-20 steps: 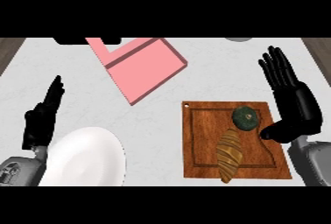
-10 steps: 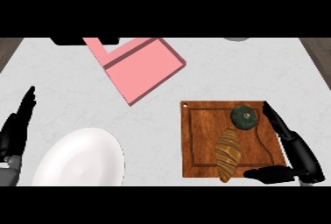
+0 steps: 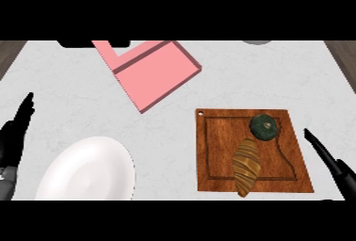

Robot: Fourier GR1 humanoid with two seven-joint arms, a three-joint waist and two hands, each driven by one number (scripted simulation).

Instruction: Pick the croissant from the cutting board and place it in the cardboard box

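While lying on cutting board (image 3: 230, 176), croissant (image 3: 246, 165) untouched; right hand (image 3: 332, 162) at 4 o'clock, left hand (image 3: 14, 136) at 8, both straight-fingered.

Black left hand (image 3: 15, 129), black right hand (image 3: 328, 159)

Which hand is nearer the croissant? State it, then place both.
Right. The right hand hovers just off the cutting board's right edge, beside the croissant; the left hand rests at the counter's far left, beyond the white plate.
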